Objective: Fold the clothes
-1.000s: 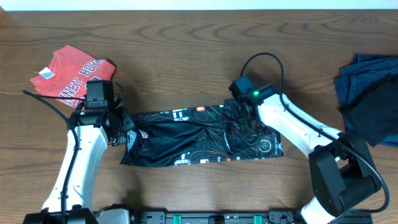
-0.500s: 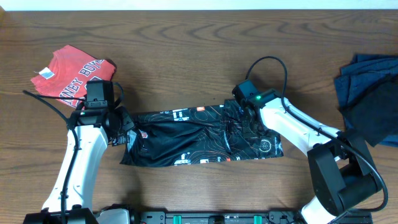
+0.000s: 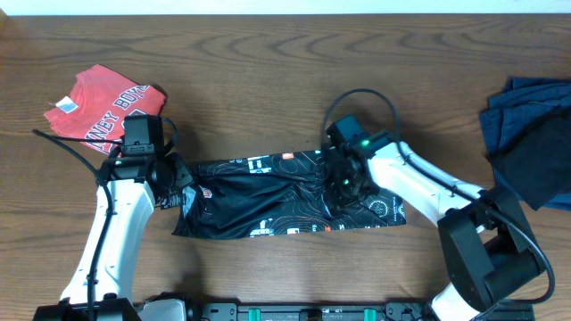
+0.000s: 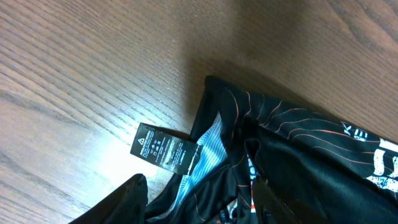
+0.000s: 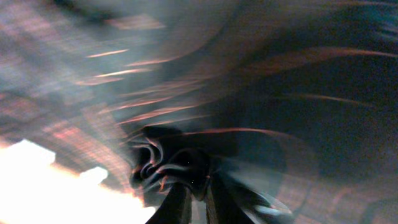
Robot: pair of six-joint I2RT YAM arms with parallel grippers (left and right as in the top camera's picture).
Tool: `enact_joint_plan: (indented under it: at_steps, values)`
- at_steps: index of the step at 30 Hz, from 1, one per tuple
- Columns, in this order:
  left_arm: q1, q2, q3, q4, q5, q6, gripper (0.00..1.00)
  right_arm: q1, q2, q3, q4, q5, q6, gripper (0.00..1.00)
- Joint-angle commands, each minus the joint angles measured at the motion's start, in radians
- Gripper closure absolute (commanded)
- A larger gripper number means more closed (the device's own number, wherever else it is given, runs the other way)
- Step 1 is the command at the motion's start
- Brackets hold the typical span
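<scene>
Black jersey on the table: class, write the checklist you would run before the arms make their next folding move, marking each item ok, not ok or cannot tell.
1. Right gripper has the black jersey: ok, fabric bunched between closed fingers near the middle.
2. Left gripper grips the jersey's end: not ok, jaws open over the edge by the care label.
3. Jersey lies flat: not ok, wrinkled.
4. Red tee clear of the jersey: ok, apart.
5. How many layers the right pinch holds: cannot tell, view blurred.
</scene>
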Motion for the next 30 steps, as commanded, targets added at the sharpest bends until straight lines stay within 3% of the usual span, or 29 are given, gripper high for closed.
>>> enact_joint_plan:
  at_steps: [1,9,14,16,18,19,23,30]
  values:
    - [0.002,-0.008,0.001,-0.004,-0.002,-0.002,0.44,0.040,-0.023,-0.003,0.003,-0.183,-0.198,0.74]
    - [0.002,-0.008,0.001,-0.016,-0.002,-0.002,0.43,0.029,-0.061,0.014,-0.008,0.068,-0.039,0.78]
    - [0.002,-0.008,0.001,-0.042,-0.002,-0.002,0.31,0.003,-0.210,0.055,-0.011,0.209,0.025,0.77]
    - [0.002,-0.006,0.001,-0.053,-0.002,-0.002,0.27,-0.015,-0.279,0.069,-0.007,0.268,0.060,0.71]
    - [0.002,-0.003,0.000,-0.058,-0.001,-0.002,0.24,-0.043,-0.342,0.071,0.008,0.309,0.089,0.44]
    - [0.002,-0.001,-0.003,-0.060,-0.001,-0.002,0.23,-0.058,-0.366,0.071,0.013,0.317,0.095,0.36]
    - [0.002,0.025,-0.013,-0.059,0.000,0.012,0.17,-0.137,-0.418,0.071,0.007,0.317,0.119,0.33]
    - [0.002,0.180,-0.013,-0.015,0.077,0.117,0.16,-0.241,-0.400,0.067,-0.044,0.314,0.181,0.33]
